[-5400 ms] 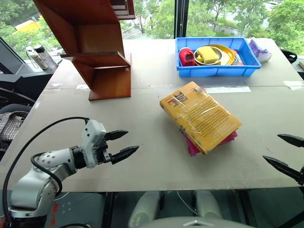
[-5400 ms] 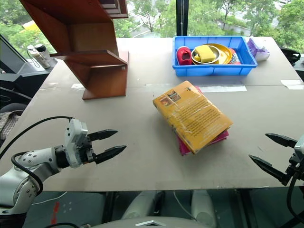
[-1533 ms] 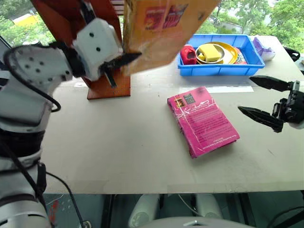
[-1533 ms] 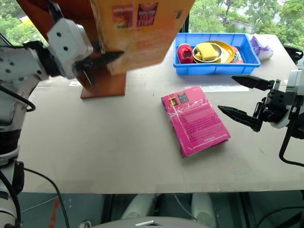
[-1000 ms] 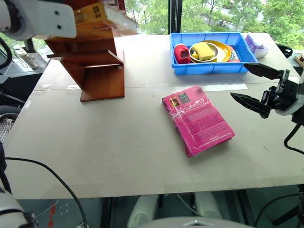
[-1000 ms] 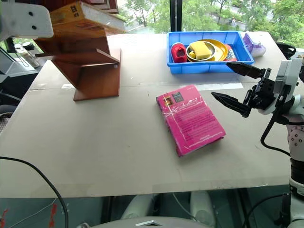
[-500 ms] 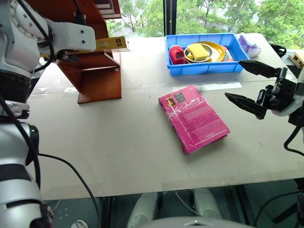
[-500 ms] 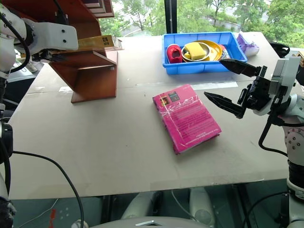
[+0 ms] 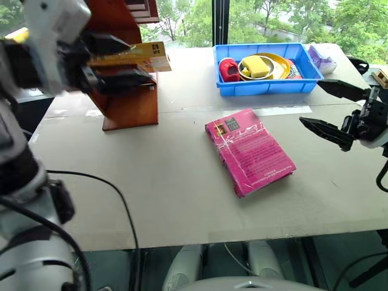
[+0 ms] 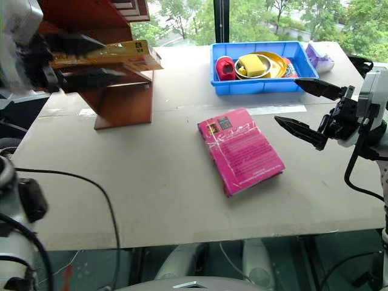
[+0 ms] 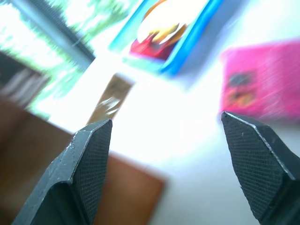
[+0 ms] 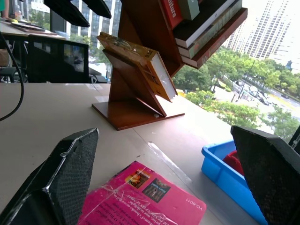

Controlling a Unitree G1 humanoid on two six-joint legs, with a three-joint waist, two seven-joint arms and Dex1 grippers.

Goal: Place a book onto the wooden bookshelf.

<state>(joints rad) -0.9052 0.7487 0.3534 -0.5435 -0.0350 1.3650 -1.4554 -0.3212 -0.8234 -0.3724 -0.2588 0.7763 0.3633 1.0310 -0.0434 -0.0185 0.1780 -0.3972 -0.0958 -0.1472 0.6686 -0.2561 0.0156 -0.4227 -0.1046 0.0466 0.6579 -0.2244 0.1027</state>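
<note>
The book (image 12: 136, 61) lies flat on a lower shelf of the wooden bookshelf (image 10: 118, 97) at the far left of the table (image 10: 151, 182). Its long axis runs left to right, and its right end juts out past the shelf's edge toward the blue bin (image 10: 267, 82). In the right wrist view its page edge faces the camera and it tilts with the slanted shelf.

The left gripper (image 9: 118, 62) hovers clear of the book, up and away from it on my side, its two black fingers spread apart with no book between them.

The right gripper (image 10: 306, 109) hangs over the table's right side with its fingers wide apart and nothing between them, just right of the magenta-pink book (image 10: 240, 150), which lies flat mid-table.
</note>
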